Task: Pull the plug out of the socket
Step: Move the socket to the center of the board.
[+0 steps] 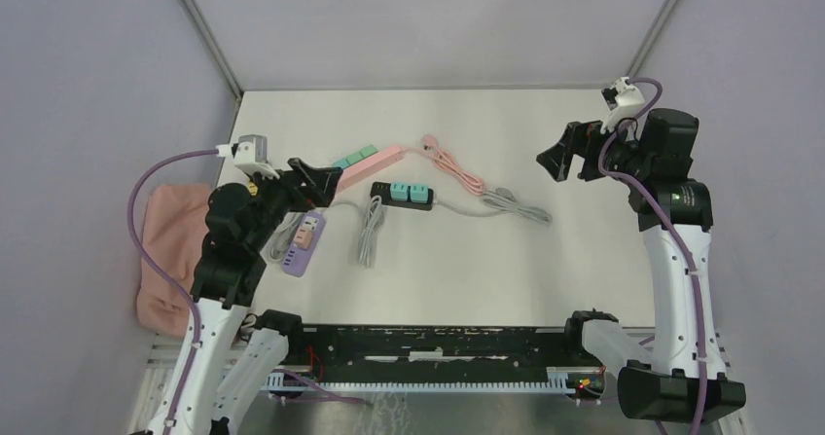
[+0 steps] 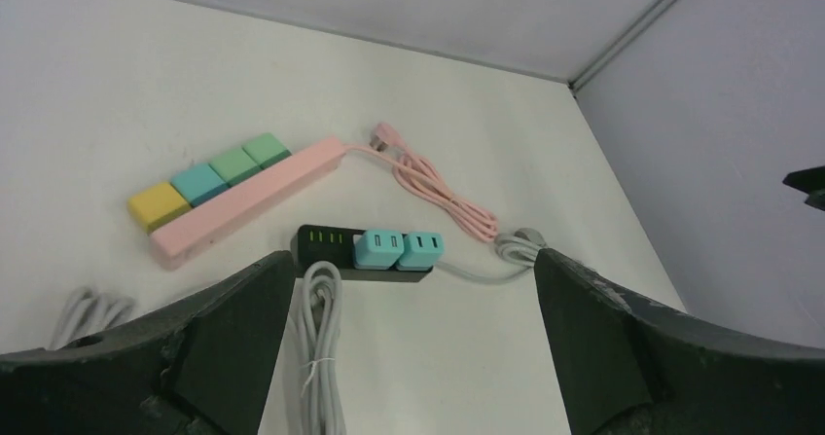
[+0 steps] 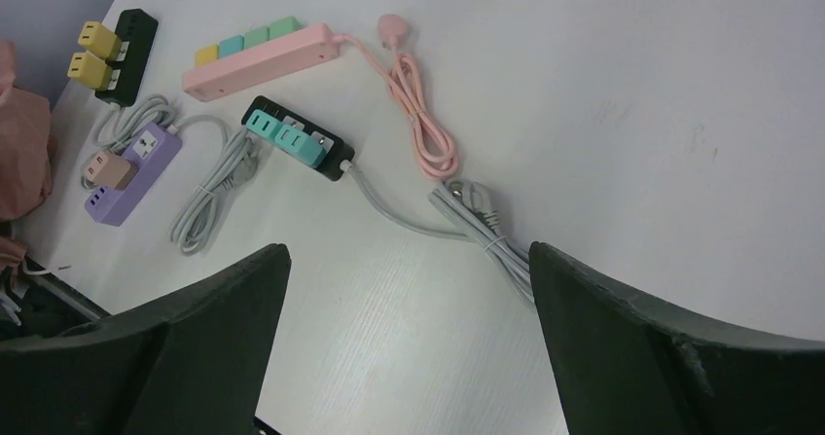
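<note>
Counting four power strips on the table [image 1: 506, 289]: pink power strip [image 1: 375, 164], black power strip [image 1: 381, 191], purple power strip [image 1: 304, 244], plus a second black strip [image 3: 133, 36], visible only from the right wrist, close to the left edge. Counting nine plugs seated in them: two teal plugs [image 1: 407, 194] side by side on the black power strip; four in a row on the pink one (yellow, light blue, two green); two yellow plugs [image 3: 89, 54] on the second black strip; one pinkish plug [image 3: 109, 169] on the purple. Four bundled cables as well, among them pink cable [image 3: 420, 114], grey cable [image 3: 486, 223] and white cable [image 1: 370, 231].

Lying near the middle of the table, black power strip with long axis roughly parallel to the near edge, lead leaving its right end, teal plugs on its right half. Just behind it, pink power strip slanting from near-left to far-right. Purple power strip near the left edge, running near to far.

Hovering over the left side, fingers spread wide, nothing between them: left gripper [image 1: 331, 180]. Raised by the right edge, equally splayed and empty: right gripper [image 1: 551, 158]. Beyond the left edge, pink cloth [image 1: 170, 250].
</note>
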`<act>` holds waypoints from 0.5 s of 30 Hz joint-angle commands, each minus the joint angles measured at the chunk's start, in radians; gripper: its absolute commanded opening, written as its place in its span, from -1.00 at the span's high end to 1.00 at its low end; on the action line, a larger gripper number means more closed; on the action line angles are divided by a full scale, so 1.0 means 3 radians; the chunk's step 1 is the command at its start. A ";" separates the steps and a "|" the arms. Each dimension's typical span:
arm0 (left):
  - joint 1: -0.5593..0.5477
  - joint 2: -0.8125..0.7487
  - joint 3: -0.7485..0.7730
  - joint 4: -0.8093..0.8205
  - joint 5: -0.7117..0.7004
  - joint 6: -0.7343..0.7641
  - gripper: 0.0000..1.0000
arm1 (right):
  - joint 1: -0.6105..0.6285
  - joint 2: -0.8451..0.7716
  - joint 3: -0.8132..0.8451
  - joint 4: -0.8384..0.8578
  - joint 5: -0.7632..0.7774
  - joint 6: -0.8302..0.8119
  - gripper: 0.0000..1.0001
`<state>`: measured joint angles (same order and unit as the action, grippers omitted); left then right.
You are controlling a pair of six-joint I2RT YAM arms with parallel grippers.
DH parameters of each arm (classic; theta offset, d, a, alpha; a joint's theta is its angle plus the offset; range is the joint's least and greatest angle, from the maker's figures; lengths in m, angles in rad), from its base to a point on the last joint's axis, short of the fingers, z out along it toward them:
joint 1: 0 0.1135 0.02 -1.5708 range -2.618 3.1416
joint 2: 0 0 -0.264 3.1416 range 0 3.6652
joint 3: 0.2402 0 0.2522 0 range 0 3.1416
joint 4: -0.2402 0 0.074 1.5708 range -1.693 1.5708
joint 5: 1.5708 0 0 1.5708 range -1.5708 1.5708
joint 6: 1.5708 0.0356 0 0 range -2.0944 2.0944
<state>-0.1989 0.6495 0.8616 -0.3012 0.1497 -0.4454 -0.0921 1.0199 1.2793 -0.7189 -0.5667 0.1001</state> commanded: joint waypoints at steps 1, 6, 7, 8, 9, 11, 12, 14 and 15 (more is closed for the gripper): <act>-0.0005 -0.0329 -0.0222 0.0232 0.0391 -0.0344 -0.99 | -0.0007 -0.0022 0.0084 -0.0021 -0.0052 0.0015 -0.99; -0.0008 -0.0523 -0.0690 0.0901 0.0971 -0.0659 -0.99 | -0.0005 0.0074 0.0000 -0.0010 -0.0472 -0.0244 -0.99; -0.0008 -0.0528 -0.0801 0.1036 0.1029 -0.0805 -0.99 | 0.0011 0.0096 -0.0041 -0.0011 -0.0690 -0.0462 -1.00; -0.0008 -0.0518 -0.0891 0.1184 0.1113 -0.0881 -0.99 | 0.0039 0.0120 -0.0042 -0.0096 -0.0872 -0.0698 -1.00; -0.0008 -0.0487 -0.0969 0.1280 0.1187 -0.0920 -0.99 | 0.0069 0.0148 -0.0052 -0.0171 -0.0995 -0.0868 -1.00; -0.0007 -0.0402 -0.1058 0.1387 0.1272 -0.0941 -0.99 | 0.0109 0.0193 -0.0065 -0.0251 -0.1183 -0.1087 -1.00; -0.0011 -0.0352 -0.1098 0.1457 0.1343 -0.0942 -0.99 | 0.0109 0.0226 -0.0064 -0.0319 -0.1303 -0.1210 -1.00; -0.0062 -0.0235 -0.1195 0.1726 0.1402 -0.0966 -0.99 | 0.0116 0.0315 -0.0100 -0.0351 -0.1580 -0.1397 -0.99; -0.0154 -0.0176 -0.1234 0.1804 0.1371 -0.0928 -0.99 | 0.0116 0.0356 -0.0146 -0.0320 -0.1702 -0.1451 -1.00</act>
<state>-0.2039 0.5514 0.5217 0.0341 0.4805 -0.6701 -0.0620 1.0927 1.2587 -0.8028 -0.8612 -0.1665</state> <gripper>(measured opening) 0.995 0.996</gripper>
